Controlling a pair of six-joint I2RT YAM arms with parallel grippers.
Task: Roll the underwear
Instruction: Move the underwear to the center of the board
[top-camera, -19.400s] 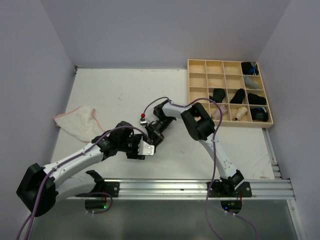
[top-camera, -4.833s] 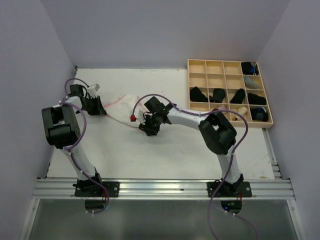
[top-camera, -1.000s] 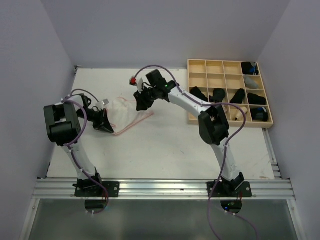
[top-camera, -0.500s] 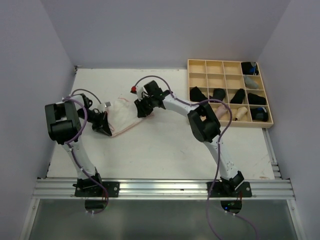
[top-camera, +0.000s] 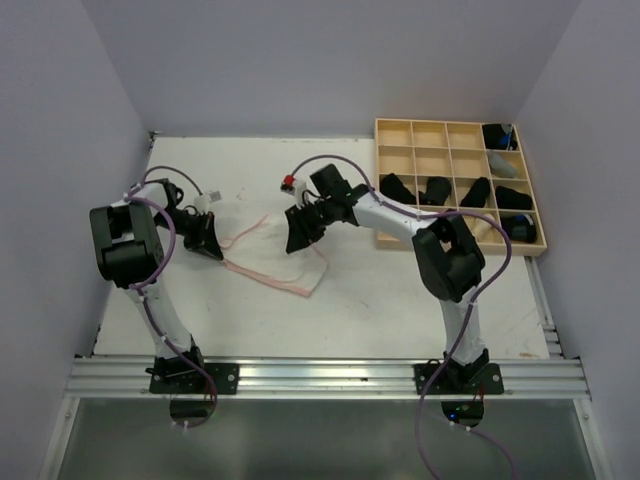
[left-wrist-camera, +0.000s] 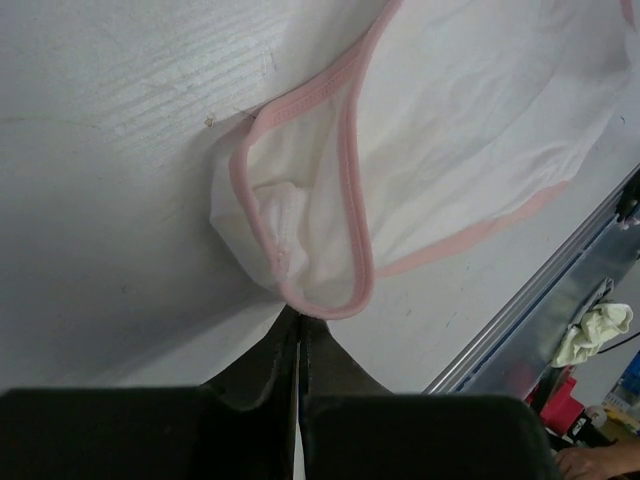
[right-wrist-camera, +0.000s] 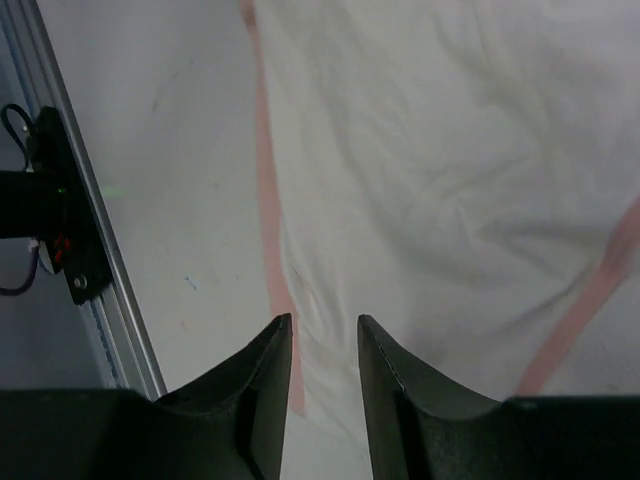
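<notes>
Here, the left gripper (left-wrist-camera: 298, 322) has its fingers pressed together on the pink-edged hem of the whitish underwear (left-wrist-camera: 450, 140), pinching one corner of it low over the white table (top-camera: 380, 300). Across from it, the right gripper (right-wrist-camera: 323, 335) hangs with its jaws parted and nothing between them, just above the opposite side of the same cloth.

The garment lies spread and slightly wrinkled on the table between the two arms, one pink border running along its near edge. It shows no fold or roll yet.

Further out, at the far right of the table, a pale wooden grid tray (top-camera: 460, 128) holds several small black rolls (top-camera: 435, 188) in separate compartments, plus a paler bundle or two; many compartments are bare.

Judging from this, most pieces seem finished and stowed. The whitish one looks to be at the flattening stage, with smoothing, rolling and placing in the tray all left to do.
</notes>
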